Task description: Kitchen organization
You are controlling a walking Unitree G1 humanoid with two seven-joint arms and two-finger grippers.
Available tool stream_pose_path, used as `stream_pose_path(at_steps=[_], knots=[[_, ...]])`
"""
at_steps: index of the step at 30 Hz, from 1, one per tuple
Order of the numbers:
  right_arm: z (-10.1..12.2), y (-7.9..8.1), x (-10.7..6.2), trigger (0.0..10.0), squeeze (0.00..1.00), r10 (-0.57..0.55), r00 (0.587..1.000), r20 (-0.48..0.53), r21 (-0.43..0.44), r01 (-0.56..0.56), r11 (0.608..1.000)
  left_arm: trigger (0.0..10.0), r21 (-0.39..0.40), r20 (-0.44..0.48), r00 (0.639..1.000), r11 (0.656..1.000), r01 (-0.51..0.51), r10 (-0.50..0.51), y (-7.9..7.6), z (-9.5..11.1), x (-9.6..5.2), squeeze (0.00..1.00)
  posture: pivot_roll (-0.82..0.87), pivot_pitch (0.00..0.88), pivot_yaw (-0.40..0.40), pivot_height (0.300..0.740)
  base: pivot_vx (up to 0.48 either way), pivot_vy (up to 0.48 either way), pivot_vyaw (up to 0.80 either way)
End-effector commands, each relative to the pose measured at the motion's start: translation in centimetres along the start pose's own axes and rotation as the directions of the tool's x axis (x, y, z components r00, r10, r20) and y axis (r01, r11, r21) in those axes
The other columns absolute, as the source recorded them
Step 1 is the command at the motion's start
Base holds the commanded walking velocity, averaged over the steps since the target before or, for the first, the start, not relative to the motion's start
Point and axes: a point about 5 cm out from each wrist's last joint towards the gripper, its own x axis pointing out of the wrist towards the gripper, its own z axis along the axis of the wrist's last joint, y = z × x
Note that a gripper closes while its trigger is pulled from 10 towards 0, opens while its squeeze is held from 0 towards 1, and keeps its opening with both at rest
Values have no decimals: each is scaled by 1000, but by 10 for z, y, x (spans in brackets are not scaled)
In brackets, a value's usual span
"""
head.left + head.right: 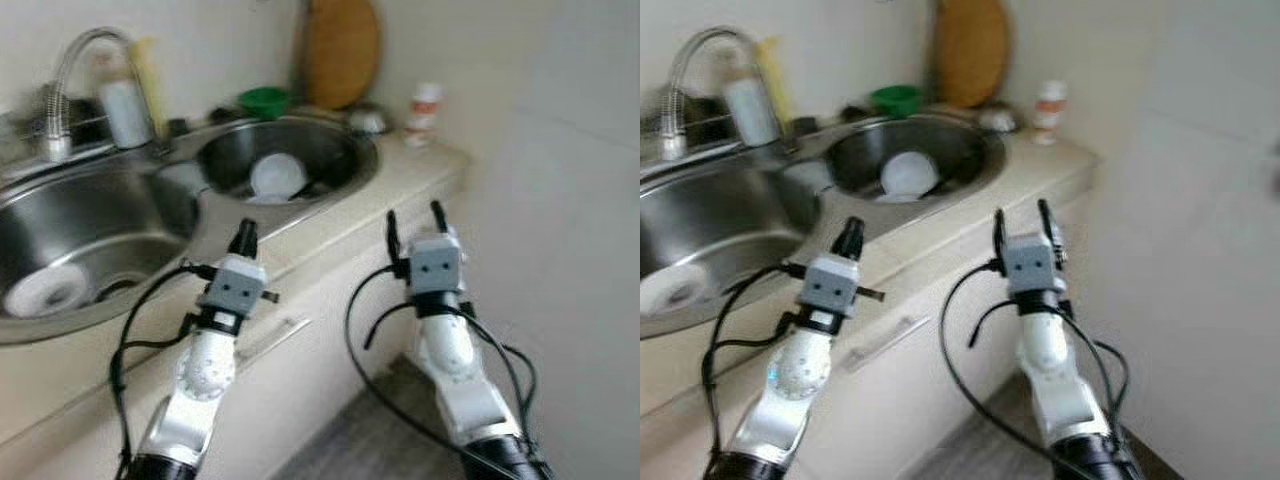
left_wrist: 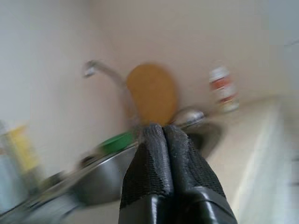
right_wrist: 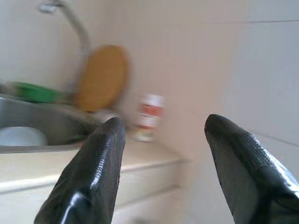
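Approach phase: both arms are raised in front of the double sink (image 1: 180,235), nothing in hand. The left gripper (image 1: 245,236) has its fingers pressed together and empty; the right gripper (image 1: 415,222) holds its fingers spread apart, beside the counter edge. A white bowl (image 1: 277,176) sits in the far basin, a white plate (image 1: 45,290) in the near one. The next move, I'd judge, is swinging both arms away from the sink, keeping the left fingers closed.

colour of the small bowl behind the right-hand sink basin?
Green. The small bowl sits at the back rim of that basin, clearest in the left eye view.
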Motion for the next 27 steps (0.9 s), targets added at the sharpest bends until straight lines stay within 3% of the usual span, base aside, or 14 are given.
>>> stream_pose_path(at_steps=[1,6,13,24,27], knots=[[4,6,0,10000,0,7,1000,9,14,-7,1000,10000,25,-18,1000,1000,1,-1,5,-4,-3,0,-49,0,8,740,0,0,-800],[-2,5,-3,10000,0,4,1000,-30,12,-4,1000,10000,28,-35,999,999,15,-14,3,-8,-6,0,-51,0,9,740,0,0,-800],[-25,-6,-4,10000,0,-76,979,-191,35,84,996,10000,32,-48,999,999,18,-16,1,-10,-8,0,-57,0,8,740,0,0,-800],[-34,-12,-4,10000,0,-114,956,-271,47,132,990,10000,37,-73,997,999,14,-11,0,-14,-9,0,-58,0,4,740,0,-421,-800],[-38,-13,-4,10000,0,-127,946,-298,50,149,988,10000,16,-75,997,1000,5,-4,0,-15,-9,0,-59,0,3,740,0,0,-792]])
